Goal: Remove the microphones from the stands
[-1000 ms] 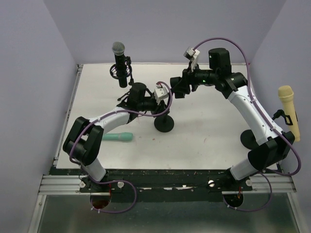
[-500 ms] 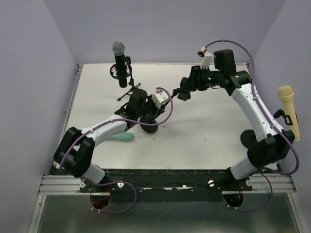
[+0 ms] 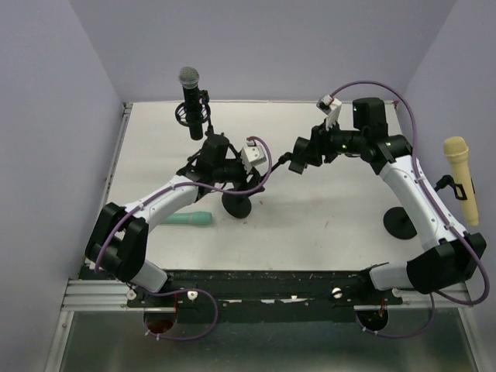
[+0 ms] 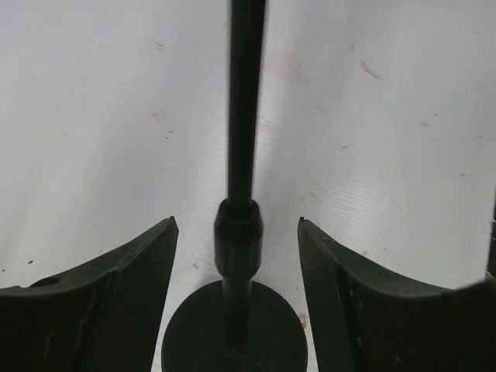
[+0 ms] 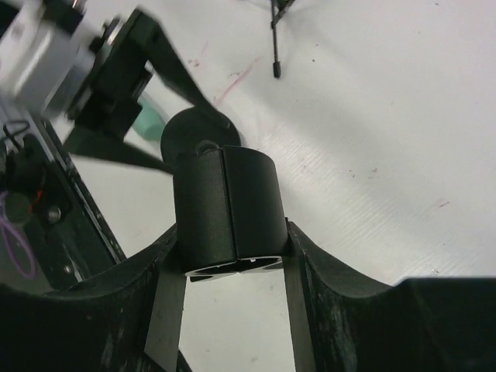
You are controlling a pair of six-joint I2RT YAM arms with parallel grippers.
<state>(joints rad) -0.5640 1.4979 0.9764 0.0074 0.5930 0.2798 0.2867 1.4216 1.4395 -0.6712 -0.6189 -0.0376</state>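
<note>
Around the black metal pole stand point(image 3: 236, 205) with its round base, set mid-way on the white table point(image 3: 333, 232), several other things stand or lie; a black microphone with a grey mesh head point(image 3: 191, 97) is upright on a thin-legged tripod point(image 3: 208, 122) behind and to the left of that stand; a teal microphone point(image 3: 186, 219) lies flat just left of its base, one end hidden by the left arm; a yellow microphone point(image 3: 459, 174) sits well to its right, above a second round black base point(image 3: 401, 223). Counted: three microphones, three stands, two arms. The stand's own empty black microphone clip point(image 5: 229, 205) is still joined to the top of the pole, clamped between the fingers of the right gripper point(image 5: 232, 230); its two hollow halves show. The left gripper point(image 4: 238, 223) is spread wide, one finger on each side of the pole, neither touching it. Only the left wrist view shows that gap; only the right wrist view shows the grip, which the overhead view leaves as a dark shape.
</note>
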